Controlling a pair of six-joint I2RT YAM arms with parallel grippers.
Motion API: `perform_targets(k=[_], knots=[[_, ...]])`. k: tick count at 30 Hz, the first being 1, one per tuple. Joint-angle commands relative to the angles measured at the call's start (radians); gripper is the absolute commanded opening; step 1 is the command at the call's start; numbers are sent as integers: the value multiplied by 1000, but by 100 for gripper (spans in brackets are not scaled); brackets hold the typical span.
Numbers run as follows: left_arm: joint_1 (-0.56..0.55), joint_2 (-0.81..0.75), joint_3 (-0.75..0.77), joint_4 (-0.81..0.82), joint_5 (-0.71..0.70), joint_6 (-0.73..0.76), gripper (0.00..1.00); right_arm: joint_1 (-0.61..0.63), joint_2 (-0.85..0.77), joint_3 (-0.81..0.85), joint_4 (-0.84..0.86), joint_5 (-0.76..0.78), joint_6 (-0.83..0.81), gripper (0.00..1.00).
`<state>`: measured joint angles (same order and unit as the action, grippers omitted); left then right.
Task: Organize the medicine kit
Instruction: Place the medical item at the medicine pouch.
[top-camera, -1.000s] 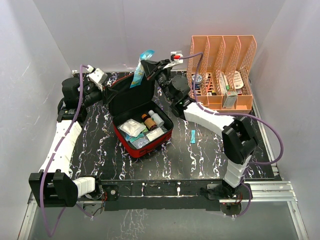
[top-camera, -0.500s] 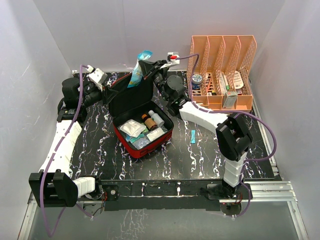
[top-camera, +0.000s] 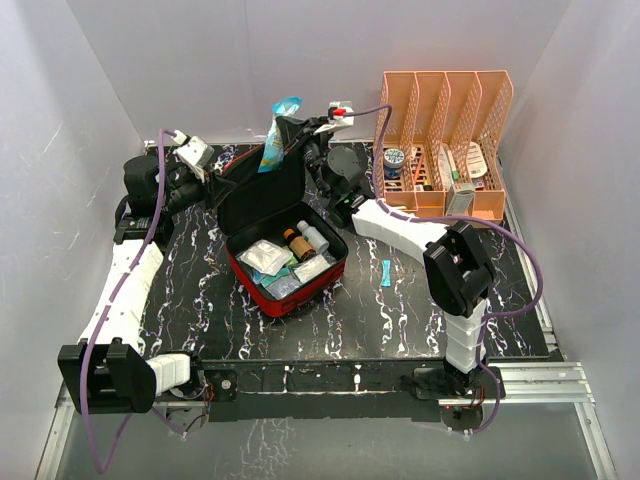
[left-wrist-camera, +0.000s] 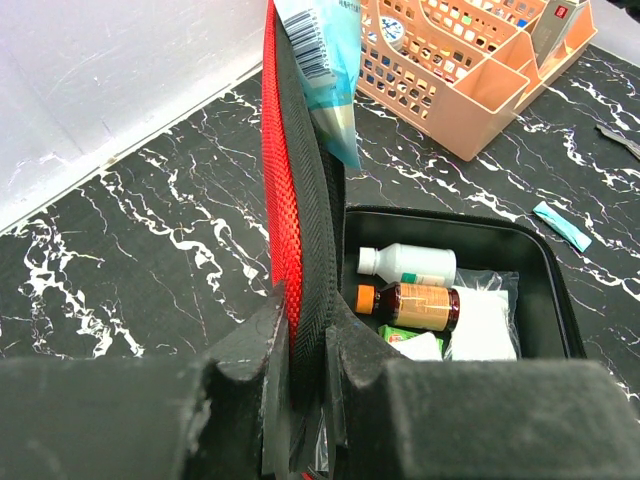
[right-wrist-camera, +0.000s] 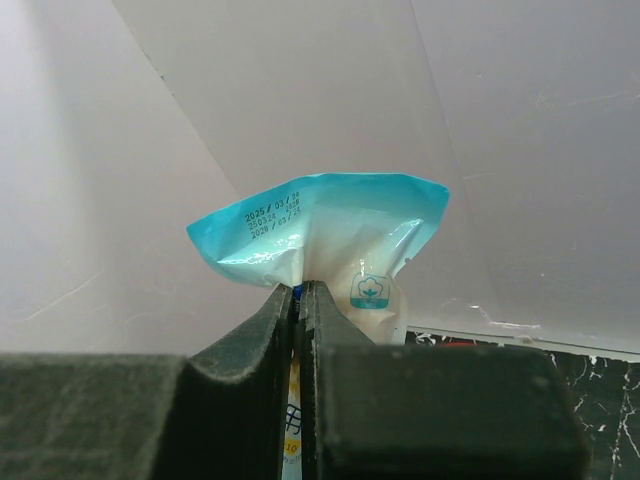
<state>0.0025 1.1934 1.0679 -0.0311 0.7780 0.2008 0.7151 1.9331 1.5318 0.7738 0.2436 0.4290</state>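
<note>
The medicine kit (top-camera: 305, 297) lay open mid-table, with a brown bottle (left-wrist-camera: 415, 305) and a white bottle (left-wrist-camera: 410, 265) among packets in its black tray. Just right of it lay a small teal strip (top-camera: 386, 272). The left gripper (left-wrist-camera: 305, 340) was clamped on the edge of the upright lid (top-camera: 262, 195). Farther back, the right gripper (right-wrist-camera: 300, 295) pinched a teal-and-white packet (right-wrist-camera: 320, 225) above the lid. An orange-pink file rack (top-camera: 445, 110) stood at the far right.

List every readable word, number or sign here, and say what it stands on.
"2025 / 03 /": date stamp on the packet; its day and the two lines below are too blurred.
Cotton-boll sign: same packet.
Barcode: same packet, left wrist view; digits unreadable.
Labels on the bottles in the kit: too blurred to read.
</note>
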Motion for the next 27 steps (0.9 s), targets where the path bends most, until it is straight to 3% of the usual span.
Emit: perform_targets(k=[1, 18, 27], knots=[[-11, -1, 17, -36, 95, -3, 0, 9, 7, 28, 17, -2, -76, 0], [-11, -3, 26, -38, 126, -14, 0, 94, 153, 239, -90, 93, -285, 0], [-11, 7, 26, -20, 129, -19, 0, 101, 129, 191, -36, -35, -276, 0]])
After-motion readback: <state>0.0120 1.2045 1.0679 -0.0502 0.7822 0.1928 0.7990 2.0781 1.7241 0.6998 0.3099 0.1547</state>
